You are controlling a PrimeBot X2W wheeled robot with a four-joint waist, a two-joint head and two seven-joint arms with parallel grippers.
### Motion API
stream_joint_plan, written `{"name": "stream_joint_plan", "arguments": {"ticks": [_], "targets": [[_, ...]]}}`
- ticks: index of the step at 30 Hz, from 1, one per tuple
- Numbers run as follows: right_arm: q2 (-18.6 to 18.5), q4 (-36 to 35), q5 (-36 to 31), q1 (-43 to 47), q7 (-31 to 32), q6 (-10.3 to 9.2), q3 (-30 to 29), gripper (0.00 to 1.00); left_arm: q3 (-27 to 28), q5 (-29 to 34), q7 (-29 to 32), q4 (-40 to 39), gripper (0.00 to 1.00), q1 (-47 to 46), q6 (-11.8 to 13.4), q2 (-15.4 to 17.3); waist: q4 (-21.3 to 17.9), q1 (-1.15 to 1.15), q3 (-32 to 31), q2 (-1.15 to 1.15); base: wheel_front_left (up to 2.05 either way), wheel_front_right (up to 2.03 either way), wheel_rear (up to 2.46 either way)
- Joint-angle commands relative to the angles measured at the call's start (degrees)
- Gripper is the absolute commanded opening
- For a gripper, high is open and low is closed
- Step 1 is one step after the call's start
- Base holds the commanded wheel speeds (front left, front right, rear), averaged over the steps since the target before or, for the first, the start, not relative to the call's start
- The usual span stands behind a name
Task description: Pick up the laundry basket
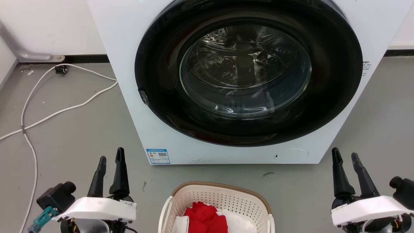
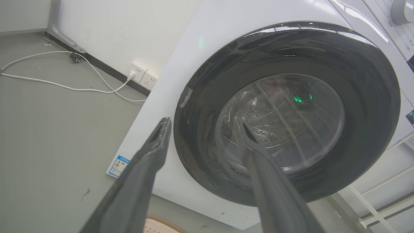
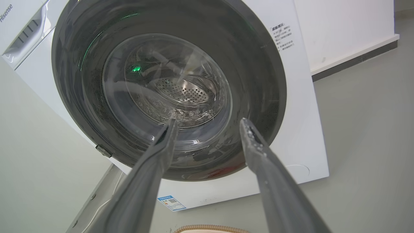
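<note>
Showing laundry basket cut off below, red cloth partly hidden

Bright even indoor light, glare on washer door glass, wide-angle bending in wrist views

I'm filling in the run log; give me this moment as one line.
stage: before grasp | left gripper: open, empty | right gripper: open, empty | laundry basket: on floor before washing machine, red cloth and white cloth inside
</note>
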Motion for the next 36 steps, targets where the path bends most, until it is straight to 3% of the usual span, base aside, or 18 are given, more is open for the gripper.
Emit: {"name": "stream_joint_plan", "arguments": {"ticks": [1, 36], "targets": [[-0.24, -0.92, -1.38, -0.03, -0.45, 0.00, 0.14, 1.00, -0.18, 1.29, -0.49, -0.91, 1.00, 0.01, -0.06, 0.19, 0.01, 0.00, -0.02, 0.00, 0.00, 0.00, 0.00], [-0.27, -2.27, -25.81, 2.81, -5.74, -0.01, 1.41, 1.00, -2.65, 24.78, -5.66, -0.78, 1.00, 2.18, 2.71, 0.23, -0.23, 0.00, 0.33, 0.00, 0.00, 0.00, 0.00]]}}
